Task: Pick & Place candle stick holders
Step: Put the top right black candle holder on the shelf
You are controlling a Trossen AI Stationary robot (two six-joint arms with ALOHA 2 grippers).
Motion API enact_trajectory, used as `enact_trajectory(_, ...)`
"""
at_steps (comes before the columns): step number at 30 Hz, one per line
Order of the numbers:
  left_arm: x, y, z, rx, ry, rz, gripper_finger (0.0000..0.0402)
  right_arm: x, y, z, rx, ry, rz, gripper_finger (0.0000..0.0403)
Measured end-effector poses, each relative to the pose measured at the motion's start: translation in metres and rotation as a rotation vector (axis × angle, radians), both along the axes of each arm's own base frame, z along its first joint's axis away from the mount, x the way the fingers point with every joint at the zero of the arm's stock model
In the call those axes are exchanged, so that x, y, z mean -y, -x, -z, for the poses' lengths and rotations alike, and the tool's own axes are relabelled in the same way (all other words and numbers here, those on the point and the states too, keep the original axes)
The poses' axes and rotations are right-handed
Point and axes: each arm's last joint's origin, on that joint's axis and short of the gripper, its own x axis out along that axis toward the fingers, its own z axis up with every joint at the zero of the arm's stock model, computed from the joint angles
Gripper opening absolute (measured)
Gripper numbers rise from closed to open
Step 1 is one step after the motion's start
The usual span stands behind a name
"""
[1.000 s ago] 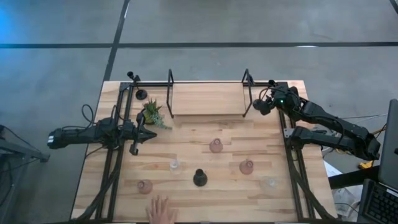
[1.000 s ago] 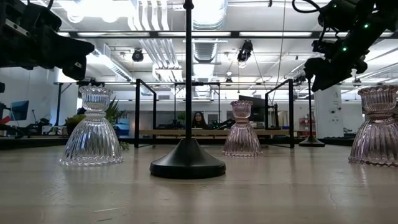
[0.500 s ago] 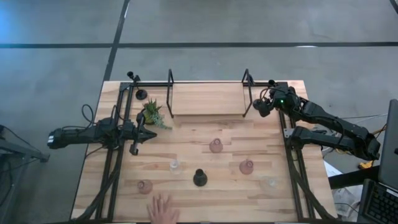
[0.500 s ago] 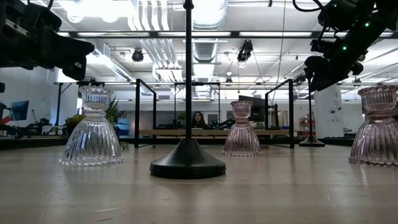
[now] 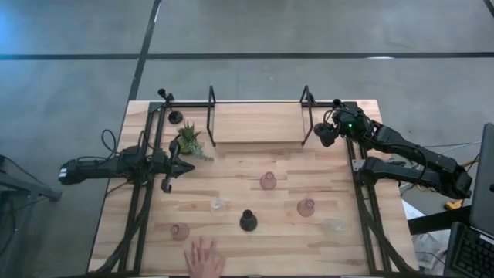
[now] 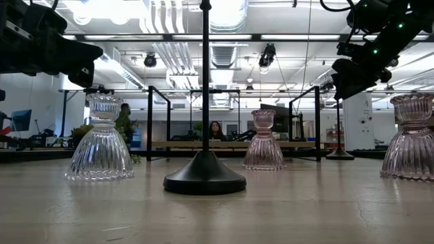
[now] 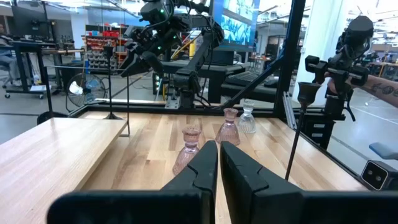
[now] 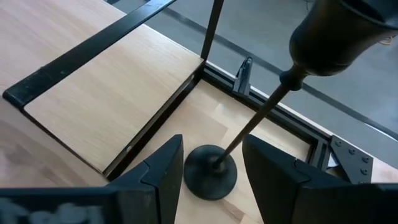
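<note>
Right claw (image 8: 211, 163), fingers apart, hovers over a black holder (image 8: 210, 172) beside the raised shelf (image 8: 106, 106); left claw (image 7: 218, 163) together.

Your two robot arms are dark, almost black, built from chunky jointed pieces. The left arm (image 5: 116, 166) has a thin black cable looping off it. The right arm (image 5: 409, 154) shows small green lights (near its wrist). The right gripper (image 8: 208, 171) has two wide, flat, matte black fingers with angled edges.
</note>
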Motion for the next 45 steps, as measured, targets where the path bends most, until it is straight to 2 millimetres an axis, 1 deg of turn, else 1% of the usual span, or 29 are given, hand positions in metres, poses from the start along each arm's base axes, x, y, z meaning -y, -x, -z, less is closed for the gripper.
enact_trajectory(3,0.0,0.0,0.0,0.0,0.0,0.0,0.0023,0.0,0.0,0.0,-0.001,0.004,0.007,0.0155)
enact_trajectory(7,0.0,0.0,0.0,0.0,0.0,0.0,0.0023,0.002,0.0,0.001,-0.019,0.024,0.059,0.0157)
enact_trajectory(11,0.0,0.0,0.0,0.0,0.0,0.0,0.0023,0.006,-0.005,0.002,-0.021,0.027,0.06,0.0153)
enact_trajectory(15,0.0,0.0,0.0,0.0,0.0,0.0,0.0023,0.014,-0.012,0.005,-0.025,0.047,0.087,0.0146)
enact_trajectory(19,0.0,0.0,0.0,0.0,0.0,0.0,0.0023,0.026,-0.016,0.011,-0.066,0.048,0.109,0.0139)
enact_trajectory(23,0.0,0.0,0.0,0.0,0.0,0.0,0.0023,0.039,-0.016,0.019,-0.098,0.027,0.161,0.0132)
enact_trajectory(27,0.0,0.0,0.0,0.0,0.0,0.0,0.0023,0.045,-0.014,0.022,-0.111,0.015,0.195,0.012)
enact_trajectory(31,0.0,0.0,0.0,0.0,0.0,0.0,0.0023,0.045,-0.013,0.023,-0.088,-0.011,0.221,0.0105)
enact_trajectory(37,0.0,0.0,0.0,0.0,0.0,0.0,0.0023,0.039,-0.012,0.022,-0.02,-0.086,0.157,0.0092)
enact_trajectory(45,0.0,0.0,0.0,0.0,0.0,0.0,0.0023,0.035,-0.008,0.022,-0.008,-0.12,0.165,0.01)
